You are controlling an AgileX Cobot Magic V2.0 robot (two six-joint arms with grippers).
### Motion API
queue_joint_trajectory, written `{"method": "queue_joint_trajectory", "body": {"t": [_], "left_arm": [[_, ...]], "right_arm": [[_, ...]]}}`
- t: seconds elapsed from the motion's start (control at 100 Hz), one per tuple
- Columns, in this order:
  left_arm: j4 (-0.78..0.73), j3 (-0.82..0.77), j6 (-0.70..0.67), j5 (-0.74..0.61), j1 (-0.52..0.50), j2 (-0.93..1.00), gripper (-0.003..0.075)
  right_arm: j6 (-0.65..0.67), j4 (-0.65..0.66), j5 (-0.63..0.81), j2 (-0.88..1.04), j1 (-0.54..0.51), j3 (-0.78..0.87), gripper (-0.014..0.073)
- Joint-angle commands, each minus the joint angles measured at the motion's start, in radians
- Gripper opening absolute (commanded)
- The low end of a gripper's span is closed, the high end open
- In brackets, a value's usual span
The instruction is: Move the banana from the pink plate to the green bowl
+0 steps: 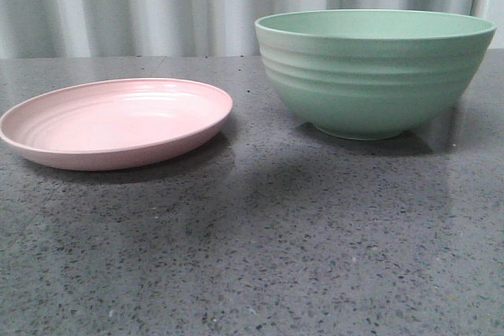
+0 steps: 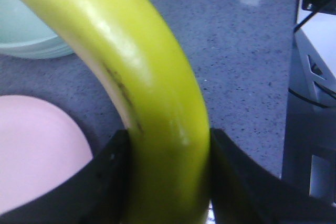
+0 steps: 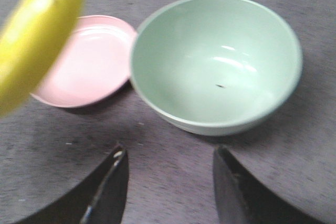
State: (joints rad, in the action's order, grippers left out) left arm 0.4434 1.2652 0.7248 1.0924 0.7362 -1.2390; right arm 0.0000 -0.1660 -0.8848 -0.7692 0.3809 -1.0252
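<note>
My left gripper point(image 2: 168, 140) is shut on the banana point(image 2: 142, 77), a glossy yellow curved fruit held in the air above the table. The banana also shows blurred in the right wrist view point(image 3: 37, 35), above the pink plate point(image 3: 94, 61). The pink plate point(image 1: 110, 122) sits bare on the left of the table and shows in the left wrist view point(image 2: 31, 150). The green bowl point(image 1: 374, 68) stands at the right, and its inside point(image 3: 220, 61) holds nothing; its edge shows in the left wrist view point(image 2: 26, 35). My right gripper point(image 3: 170, 153) is open and holds nothing, over the tabletop in front of the bowl. Neither gripper shows in the front view.
The grey speckled tabletop point(image 1: 260, 249) stretches in front of plate and bowl. A pale curtain point(image 1: 157, 5) hangs behind the table. The table's edge and some dark equipment with cables point(image 2: 315, 77) show in the left wrist view.
</note>
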Motion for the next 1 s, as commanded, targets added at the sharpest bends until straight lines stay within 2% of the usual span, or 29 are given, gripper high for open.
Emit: {"method": "queue_joint_trajectory", "body": {"t": [0.0, 0.13, 0.27, 0.83, 0.99], "left_arm": [[0.037, 0.034, 0.013, -0.048, 0.047, 0.005, -0.0019], [0.04, 0.034, 0.013, -0.068, 0.105, -0.027, -0.0019], [0.045, 0.034, 0.013, -0.1, 0.151, -0.047, -0.0019], [0.08, 0.034, 0.013, -0.103, 0.162, -0.053, -0.0019], [0.083, 0.034, 0.013, -0.063, 0.162, -0.053, -0.0019]], "right_arm": [[-0.009, -0.065, 0.066, -0.051, 0.034, -0.073, 0.032], [-0.009, -0.174, 0.08, -0.109, 0.046, -0.099, 0.0319], [-0.009, -0.224, 0.079, -0.17, 0.046, -0.099, 0.0319], [-0.009, -0.26, 0.102, -0.286, 0.046, -0.099, 0.0313], [0.025, -0.263, 0.093, -0.294, 0.046, -0.099, 0.0314]]}}
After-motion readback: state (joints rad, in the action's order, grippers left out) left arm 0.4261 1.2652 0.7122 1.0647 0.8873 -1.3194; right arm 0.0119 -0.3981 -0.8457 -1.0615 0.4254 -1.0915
